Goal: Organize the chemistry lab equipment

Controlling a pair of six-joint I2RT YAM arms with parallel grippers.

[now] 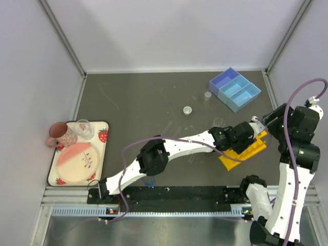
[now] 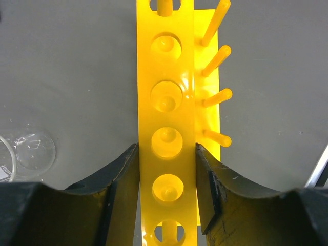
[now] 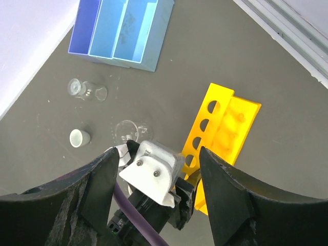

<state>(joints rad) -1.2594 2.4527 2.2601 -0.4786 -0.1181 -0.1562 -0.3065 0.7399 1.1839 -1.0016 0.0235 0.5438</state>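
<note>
At the right side of the bench (image 1: 143, 102), close to its near edge, sits the yellow tube rack (image 1: 245, 152). The left claw (image 2: 166, 154) is closed on it, and its two fingers (image 2: 125, 177) press against both long sides of the holed strip. I judge that it holds the rack this way to steady it or to carry it to a better place, because the rack is where thin tubes should stand.

The right claw (image 3: 158, 154) hovers above the same spot. It is wide apart with nothing between its fingers, probably so that it is free to bring the next piece.

The other equipment lies further back, loose on the bench, so the sorting seems to be hardly begun. I count:
- One rack. Four of its pegs show in the left wrist view.
- One light-blue tray (image 1: 234, 89) in the far right corner. It has three compartments and I see nothing in them.
- Two clear beakers. One beaker (image 1: 207, 95) is just beside the tray, and the other beaker (image 1: 219, 122) is near the rack.
- One small white dish (image 1: 187, 109), well apart from the tray.

A few clear, thin tubes lie left of the rack, but I cannot find any goggles.
</note>
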